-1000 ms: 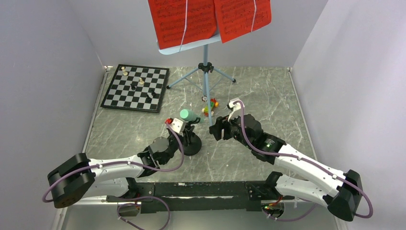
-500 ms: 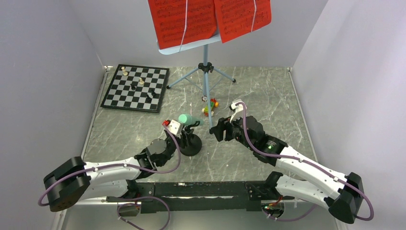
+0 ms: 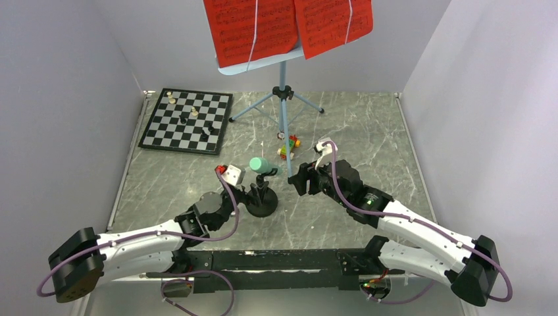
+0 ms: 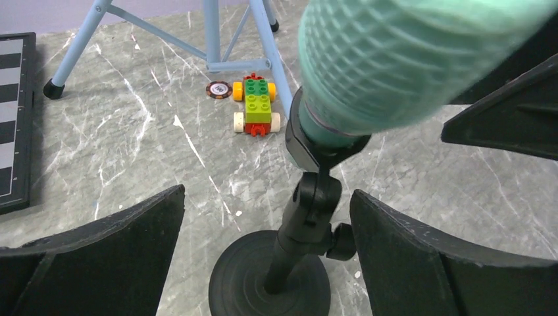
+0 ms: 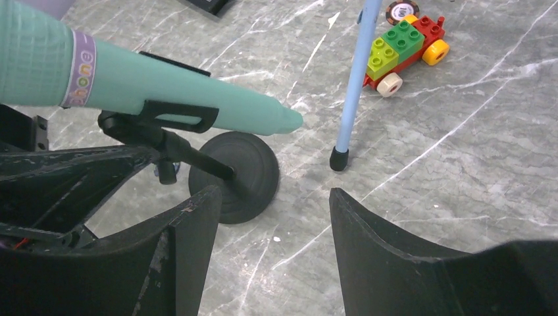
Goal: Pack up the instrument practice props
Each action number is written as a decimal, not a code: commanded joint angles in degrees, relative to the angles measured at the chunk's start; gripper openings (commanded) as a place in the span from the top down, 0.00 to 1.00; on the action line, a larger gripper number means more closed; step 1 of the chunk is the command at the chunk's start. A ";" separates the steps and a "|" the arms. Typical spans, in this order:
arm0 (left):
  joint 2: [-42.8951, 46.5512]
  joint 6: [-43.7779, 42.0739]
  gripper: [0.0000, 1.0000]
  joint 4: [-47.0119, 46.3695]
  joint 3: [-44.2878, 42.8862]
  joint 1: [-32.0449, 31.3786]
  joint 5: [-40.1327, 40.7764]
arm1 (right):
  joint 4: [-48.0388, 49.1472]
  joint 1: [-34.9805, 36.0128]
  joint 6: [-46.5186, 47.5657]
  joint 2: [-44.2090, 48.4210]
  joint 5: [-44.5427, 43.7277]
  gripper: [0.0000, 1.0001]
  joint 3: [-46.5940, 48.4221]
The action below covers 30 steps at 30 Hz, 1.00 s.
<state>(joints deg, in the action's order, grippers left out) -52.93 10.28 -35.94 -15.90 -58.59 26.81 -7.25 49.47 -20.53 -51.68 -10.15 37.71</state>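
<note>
Mint-green plastic toy microphone (image 3: 261, 164) clipped, tilted, atop small black round-base mic stand (image 3: 261, 205), mid grey marble surface (image 3: 368, 131). Left claw (image 4: 266, 210) spread, flanking stand post, not touching. Right claw (image 5: 273, 217) spread, near base. Microphone's purple band shows only in right wrist view.

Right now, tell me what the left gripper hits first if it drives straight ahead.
Probably the black mic stand: its post stands ahead between the open fingers of the left gripper, mint-green microphone clipped above.
</note>
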 commanded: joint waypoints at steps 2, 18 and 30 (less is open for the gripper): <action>2.57 1.10 0.01 -1.59 0.70 -0.19 -1.58 | 2.04 -0.25 -0.13 -0.77 0.38 0.34 0.59; 0.35 0.10 0.24 -16.64 7.90 0.14 -6.06 | 11.95 -0.25 3.25 -0.16 4.22 0.30 -1.88; 0.02 -2.27 0.15 -19.12 5.51 0.39 -4.95 | 23.39 -0.10 6.52 -3.64 8.60 0.26 -3.75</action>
<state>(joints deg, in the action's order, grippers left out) -51.40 9.69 -50.19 -6.59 -58.46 22.33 7.29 49.43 -16.64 -54.50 -3.49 35.22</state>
